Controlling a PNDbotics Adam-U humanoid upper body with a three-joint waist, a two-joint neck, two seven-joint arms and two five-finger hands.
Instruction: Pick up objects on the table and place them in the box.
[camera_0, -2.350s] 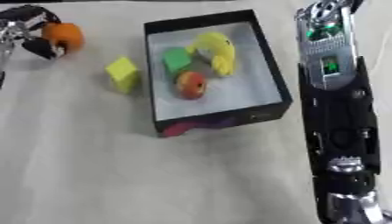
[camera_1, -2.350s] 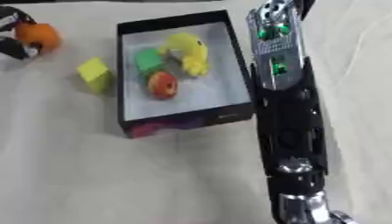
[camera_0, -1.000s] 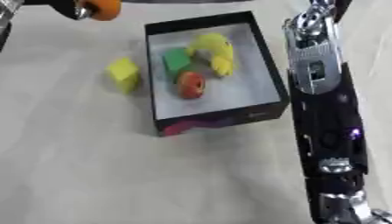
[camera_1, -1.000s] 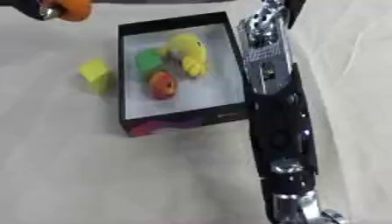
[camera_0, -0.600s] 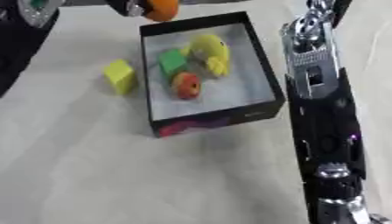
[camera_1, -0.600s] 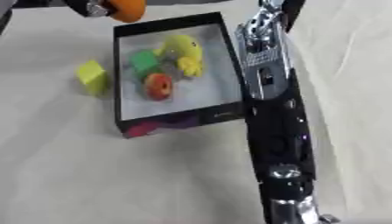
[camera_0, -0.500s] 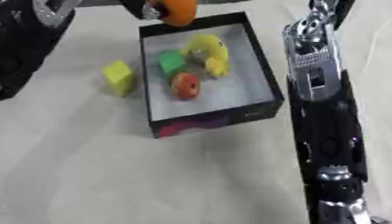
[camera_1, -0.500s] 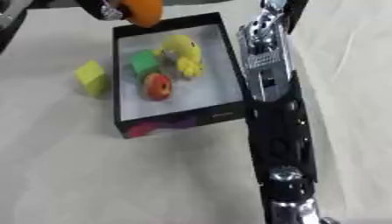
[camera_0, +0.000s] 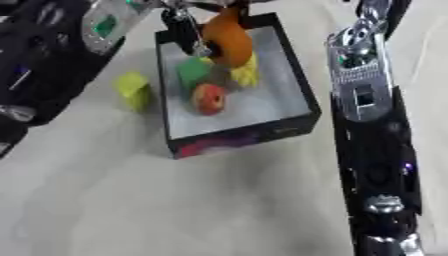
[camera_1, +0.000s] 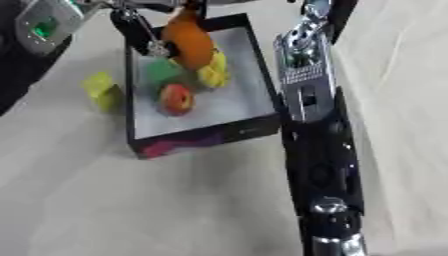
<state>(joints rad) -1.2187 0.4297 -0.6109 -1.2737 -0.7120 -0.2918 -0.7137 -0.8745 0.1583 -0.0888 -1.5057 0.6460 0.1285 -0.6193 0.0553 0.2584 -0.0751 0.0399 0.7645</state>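
**Left eye view**

- Left robot hand (camera_0: 194, 31): comes in from the upper left and hangs over the far half of the box (camera_0: 297, 90). Its fingers are curled round the orange (camera_0: 229, 41), which sits in the air above the box floor, not resting on it.
- Under and just beside the robot hand, inside the box: a green block (camera_0: 192, 72), a yellow piece (camera_0: 246, 74) partly hidden by the orange, and a red-and-yellow fruit (camera_0: 210, 98) a little nearer you.
- Yellow block (camera_0: 133, 89): on the surface outside the box's left wall, below and left of the robot hand, well apart from it.
- Step in hand, as you can judge it: the carry is over and the drop is due. Your next move calls for lowering the orange toward a bare patch of floor, to the right of the pieces already there, then spreading the fingers.

**Right eye view**

- Same layout. Left robot hand (camera_1: 144, 35) pinching the orange (camera_1: 191, 41) over the box.
- Right arm (camera_1: 311, 125): runs down the right side, alongside the box's right wall. Its robot hand does not show, so you cannot tell its state.
- After the release, the yellow block appears to be the one piece left outside.
- Writing: none readable. The box's front wall carries a pink-and-purple patch; the forearms bear green panels with no legible text.
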